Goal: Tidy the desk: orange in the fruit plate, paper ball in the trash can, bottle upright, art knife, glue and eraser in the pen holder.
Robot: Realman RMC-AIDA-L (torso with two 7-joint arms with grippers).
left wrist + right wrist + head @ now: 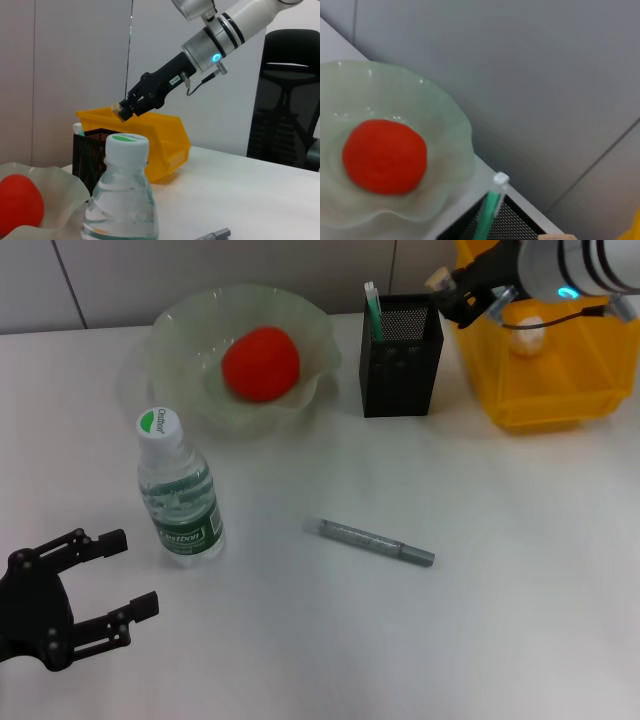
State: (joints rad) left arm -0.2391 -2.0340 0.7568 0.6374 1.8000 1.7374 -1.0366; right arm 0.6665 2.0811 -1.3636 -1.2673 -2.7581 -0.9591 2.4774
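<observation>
The right gripper (447,287) is closed on a small beige piece, probably the eraser (118,108), just above the pen holder (401,356). The left gripper (118,575) rests open and empty near the upright bottle (178,490). The orange (260,362) lies in the fruit plate (180,325), and the art knife (375,541) lies on the desk (500,590).

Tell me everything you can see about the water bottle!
The water bottle is small, made of clear plastic, with a white cap that has a green spot on top. A green and white label wraps around its lower half. It looks nearly full of water. It stands upright on the white table, just in front of the pale green fruit plate, apart from it. Nothing grips it: the left gripper is open, beside it.
</observation>
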